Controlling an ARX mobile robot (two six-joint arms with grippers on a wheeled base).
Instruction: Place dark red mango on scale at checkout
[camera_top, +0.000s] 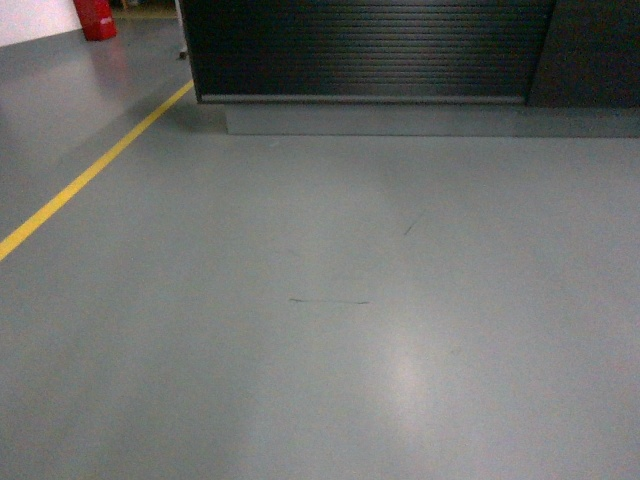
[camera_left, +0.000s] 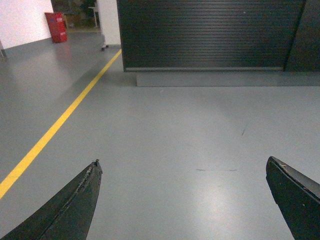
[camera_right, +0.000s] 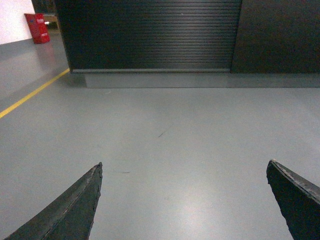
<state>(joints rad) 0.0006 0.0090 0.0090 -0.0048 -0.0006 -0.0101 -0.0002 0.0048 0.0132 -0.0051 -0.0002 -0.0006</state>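
Smooth grey floor, matt with a soft glare patch, carries a yellow line from 9 toward 11 o'clock and runs up to the checkout at 12 o'clock, a black counter with a ribbed front on a grey plinth. Both the left gripper and the right gripper show dark tapered fingers spread wide with nothing between them. Neither mango nor scale is in view, so the step in hand appears to be the approach; next, locate the fruit.
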